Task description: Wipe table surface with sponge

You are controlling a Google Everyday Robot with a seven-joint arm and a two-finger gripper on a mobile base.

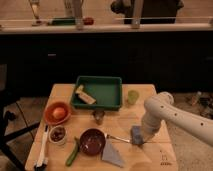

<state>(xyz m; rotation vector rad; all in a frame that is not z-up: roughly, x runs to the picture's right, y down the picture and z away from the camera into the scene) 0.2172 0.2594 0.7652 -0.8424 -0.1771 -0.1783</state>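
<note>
A light tan wooden table surface point(125, 120) fills the lower middle of the camera view, with dark cabinets behind it. At its far left edge lies a long white-handled brush point(42, 147). Next to it an orange bowl point(57, 112) holds a round orange fruit, and just in front of that sits a small white cup point(58, 135) with dark contents. A green cucumber-like vegetable point(73, 153) lies between the cup and a dark red bowl point(92, 141). Toward the back, a green rectangular tray point(114, 95) holds a yellowish block with a tan piece point(84, 95). A small grey cup point(98, 117) stands just in front of the tray. A flat grey-blue triangular cloth point(112, 154) lies beside the dark red bowl, and a thin silver utensil point(117, 138) lies to the bowl's right, reaching toward the sponge. A light green cup point(132, 96) stands to the right of the tray. The grey-blue sponge point(136, 134) is right of centre, with the gripper point(139, 141) directly at it, at the end of a white arm point(170, 112) that enters from the right. Whether the gripper grasps the sponge cannot be told. A small dark printed mark point(164, 160) sits near the front right corner.
</note>
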